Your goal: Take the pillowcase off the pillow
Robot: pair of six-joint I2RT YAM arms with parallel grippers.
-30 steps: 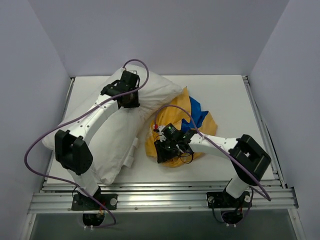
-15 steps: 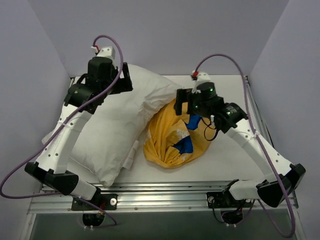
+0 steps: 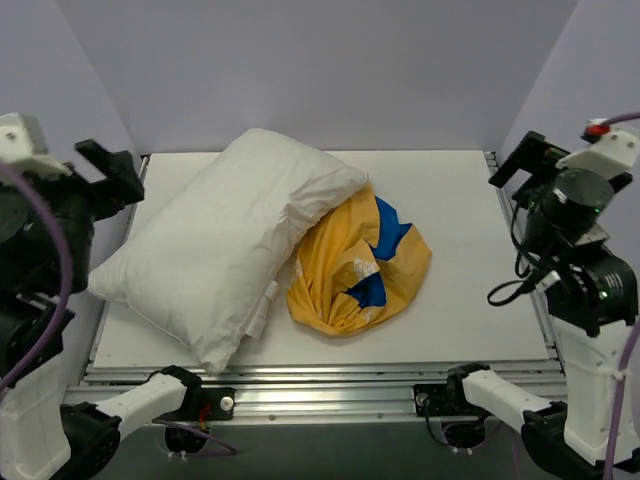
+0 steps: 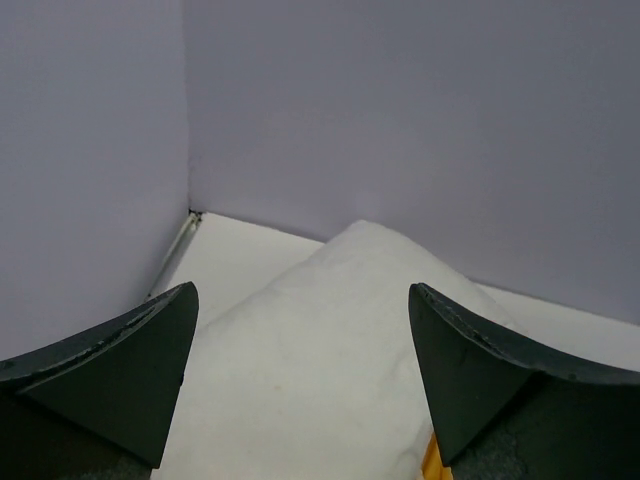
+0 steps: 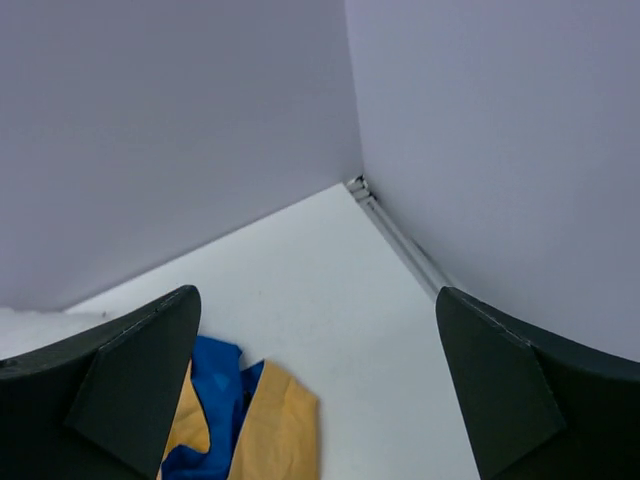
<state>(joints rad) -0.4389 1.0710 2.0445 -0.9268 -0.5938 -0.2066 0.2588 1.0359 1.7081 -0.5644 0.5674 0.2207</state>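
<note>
Bearing pillow, white table (lavender walls)

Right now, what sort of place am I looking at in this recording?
Probably a robot test cell in a lab, not a home: a white table boxed in by plain grey-violet walls, with an aluminium rail along its near edge. A pillow and a crumpled pillowcase lie on it.

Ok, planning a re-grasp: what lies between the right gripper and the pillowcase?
Only bare white table, in the top view; the right wrist view agrees. The open right gripper hangs apart from the pillowcase.
</note>
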